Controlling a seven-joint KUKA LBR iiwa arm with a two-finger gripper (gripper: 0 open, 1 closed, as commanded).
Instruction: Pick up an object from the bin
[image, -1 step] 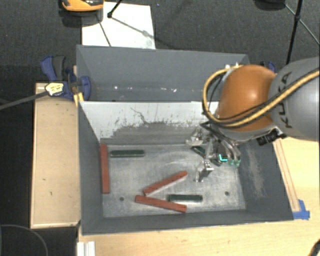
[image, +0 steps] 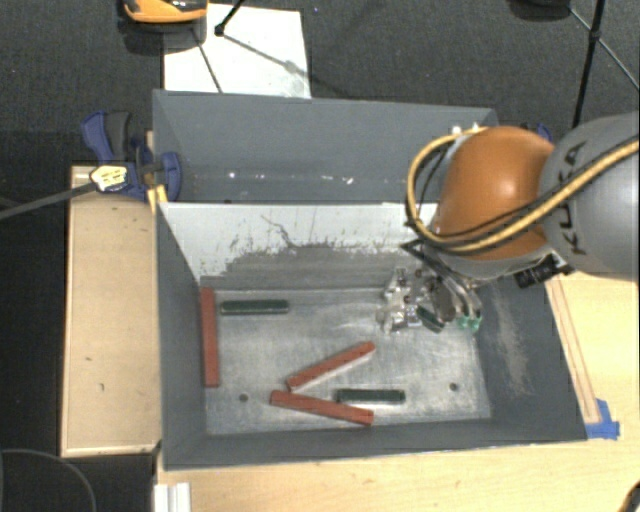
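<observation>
1. The arm (image: 600, 200) is reaching in from the right, and its orange cover (image: 490, 190) and looped cables are sitting above the far right part of the bin (image: 320, 150).
2. The gripper (image: 408, 305) is hanging low over the upper right stretch of the floor, close to the back wall. Bare, scuffed metal is lying beneath it.
3. The jaws are giving nothing away: from this angle the tip is reading as a tangle of metal, so it cannot be told whether it is open or closed, or whether it is gripping anything.
4. Nearest to it, the slanting red stick (image: 330, 366) is lying in the middle of the floor, its upper end pointing up toward the gripper, near it but apart.
5. Down by the front wall a second red stick (image: 320, 407) is lying almost level, and a dark green stick (image: 370, 396) is lying just beside its right end; whether the two are touching cannot be told.
6. Over on the left, a third red stick (image: 209, 337) is lying lengthwise along the left wall, and another dark green stick (image: 254, 308) is lying crosswise near its far end, well apart from the gripper.
</observation>
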